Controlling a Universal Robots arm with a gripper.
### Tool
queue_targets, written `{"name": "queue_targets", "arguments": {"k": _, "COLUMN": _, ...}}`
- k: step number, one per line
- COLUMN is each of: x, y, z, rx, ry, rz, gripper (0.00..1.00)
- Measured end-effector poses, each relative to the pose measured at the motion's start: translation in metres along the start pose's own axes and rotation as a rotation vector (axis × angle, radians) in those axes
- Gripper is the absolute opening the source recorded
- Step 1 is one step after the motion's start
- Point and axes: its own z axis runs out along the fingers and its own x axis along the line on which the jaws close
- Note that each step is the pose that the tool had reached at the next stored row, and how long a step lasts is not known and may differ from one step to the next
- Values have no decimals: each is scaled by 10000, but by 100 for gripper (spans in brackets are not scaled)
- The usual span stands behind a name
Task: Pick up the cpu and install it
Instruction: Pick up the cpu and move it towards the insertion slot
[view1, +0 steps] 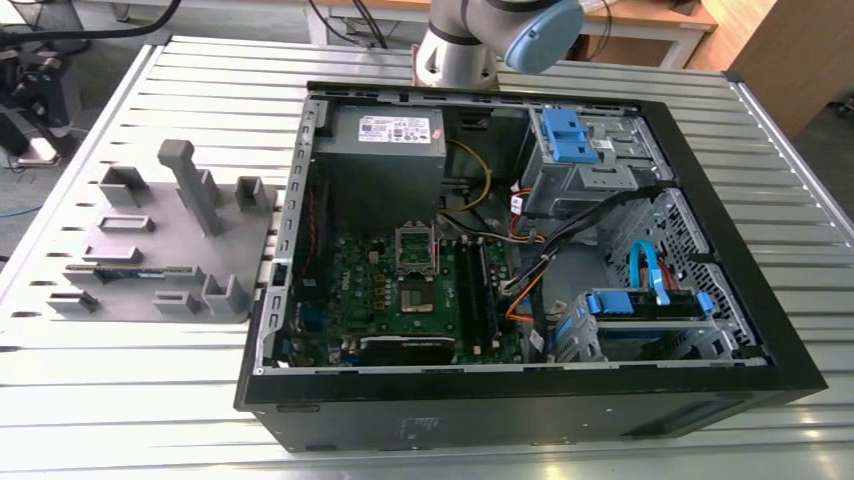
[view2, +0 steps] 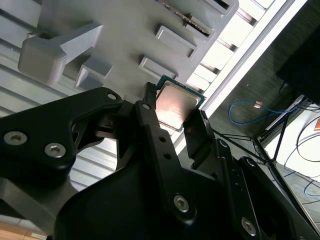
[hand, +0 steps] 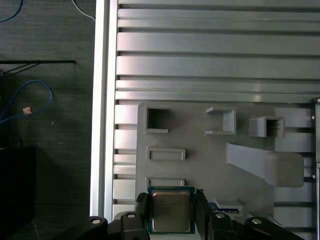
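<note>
Closest in, the black claw was clamped on the cpu. One of its fingers pressed each of two opposite edges, and the chip's dull silver lid faced up with a thin green border showing round it. The second wrist view gave the same grip from the side, the chip caught between the two fingertips. And where was it? Over the grey tray, at the tray's edge nearest the table's rim, just beside a shallow rectangular pocket. The chip wasn't resting on the tray but hung well clear of it. Further in on the tray, a thick slanted post stood up among small open-topped brackets. The tray sat on the slatted metal table. Past the table's rim beside the tray lay a dark floor with a blue cable looping across it. In the exterior view, an open computer case lay on the table just beside the tray, on the exterior view's right of it. In the case the green motherboard faced up, its socket well apart from the tray. The arm rose at the back of the table, beyond the case from the tray.
</note>
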Motion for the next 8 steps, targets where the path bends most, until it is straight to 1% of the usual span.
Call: {"name": "queue_targets", "arguments": {"k": 8, "x": -60, "y": 0, "z": 0, "rx": 0, "ry": -1, "rz": 0, "gripper": 47}}
